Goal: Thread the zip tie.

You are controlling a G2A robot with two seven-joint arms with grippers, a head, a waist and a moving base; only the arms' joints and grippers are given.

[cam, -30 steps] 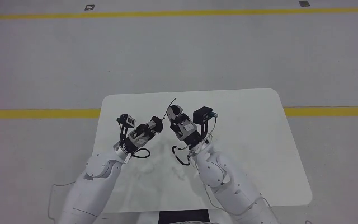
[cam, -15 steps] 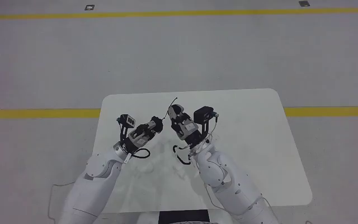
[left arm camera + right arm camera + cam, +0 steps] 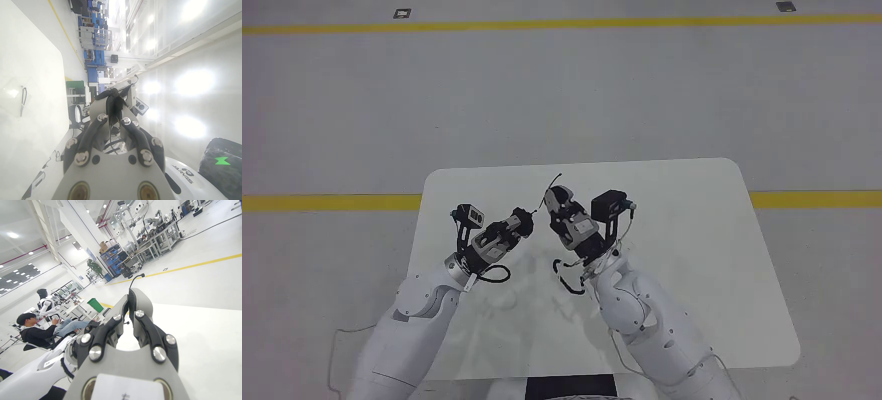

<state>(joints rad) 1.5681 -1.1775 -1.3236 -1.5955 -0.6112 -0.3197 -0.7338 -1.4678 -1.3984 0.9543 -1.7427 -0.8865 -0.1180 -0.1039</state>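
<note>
Zip tie [image 3: 141, 275] pinched in right gripper [image 3: 129, 293]; left gripper [image 3: 113, 94] pressed together alongside; spare tie [image 3: 23, 98] on table [image 3: 28, 56].

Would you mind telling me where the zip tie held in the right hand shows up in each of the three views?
Top view: the zip tie sticks out of the right hand, near the far edge of the table.
Left wrist view: its tip rises beyond the left hand.
Right wrist view: it curves out of the right hand's shut fingertips.
Shared landmark: the white table.
</note>
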